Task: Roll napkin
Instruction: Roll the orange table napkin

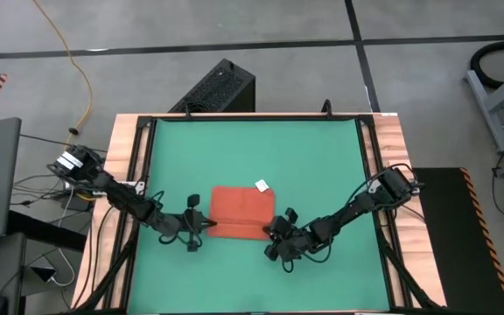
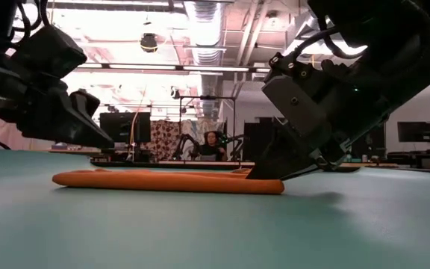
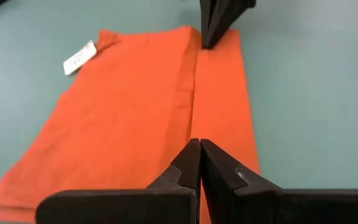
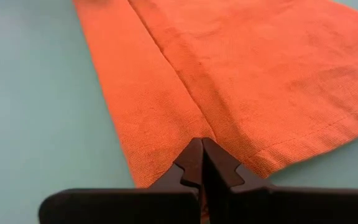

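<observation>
While the right jaws are down on the napkin's [image 1: 241, 211] folded near strip and the left ones hover above its other end, we should turn it evenly.

Bare green mat [image 1: 252, 153] lies open beyond the napkin [image 1: 241, 208]; both grippers, left gripper [image 1: 206, 225] and right gripper [image 1: 269, 229], crowd its near corners

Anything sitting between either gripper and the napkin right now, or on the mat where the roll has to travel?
Nothing visible. The left gripper and right gripper are both shut at the folded near strip of the napkin, the right one down on one end, the left one above the other. The green mat beyond the cloth is bare; only the white tag lies at its far edge.
</observation>
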Robot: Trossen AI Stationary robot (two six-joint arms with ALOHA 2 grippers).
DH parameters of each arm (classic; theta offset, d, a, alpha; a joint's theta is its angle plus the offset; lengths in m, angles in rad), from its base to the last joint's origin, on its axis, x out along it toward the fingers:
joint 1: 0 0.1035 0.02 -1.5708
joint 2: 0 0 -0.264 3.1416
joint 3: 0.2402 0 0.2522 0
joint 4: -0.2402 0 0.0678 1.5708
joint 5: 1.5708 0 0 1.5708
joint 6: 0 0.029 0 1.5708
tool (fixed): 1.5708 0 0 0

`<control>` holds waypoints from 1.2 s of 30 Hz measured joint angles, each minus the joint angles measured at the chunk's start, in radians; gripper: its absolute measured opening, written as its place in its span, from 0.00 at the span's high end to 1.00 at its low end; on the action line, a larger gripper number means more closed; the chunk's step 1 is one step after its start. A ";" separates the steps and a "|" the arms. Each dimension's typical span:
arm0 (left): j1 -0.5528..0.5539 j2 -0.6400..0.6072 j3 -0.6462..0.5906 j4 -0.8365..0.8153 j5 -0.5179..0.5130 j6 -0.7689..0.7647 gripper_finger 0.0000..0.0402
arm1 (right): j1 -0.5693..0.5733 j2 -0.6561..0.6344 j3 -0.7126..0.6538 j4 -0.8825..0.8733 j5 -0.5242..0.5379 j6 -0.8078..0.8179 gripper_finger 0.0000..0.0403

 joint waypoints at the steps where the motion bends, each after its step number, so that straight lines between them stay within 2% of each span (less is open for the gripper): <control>1: 0.003 0.000 -0.005 0.001 0.012 -0.002 1.00 | 0.000 0.000 0.000 0.001 0.000 -0.005 0.94; 9: 0.002 0.024 -0.006 0.026 0.041 -0.011 1.00 | -0.006 0.000 0.000 0.000 -0.003 -0.007 0.94; 16: 0.002 0.187 -0.006 0.202 0.061 0.002 1.00 | -0.008 0.000 0.000 0.000 -0.003 -0.011 0.94; 22: 0.002 0.279 -0.005 0.232 0.058 -0.066 1.00 | -0.008 0.000 0.000 0.000 -0.004 -0.018 0.94; 27: 0.002 0.300 -0.005 0.215 0.063 -0.095 1.00 | -0.005 0.000 0.000 0.005 0.003 -0.048 0.94; 36: 0.002 0.299 -0.003 0.158 0.094 -0.126 1.00 | 0.065 -0.046 -0.005 -0.008 0.222 -0.173 0.93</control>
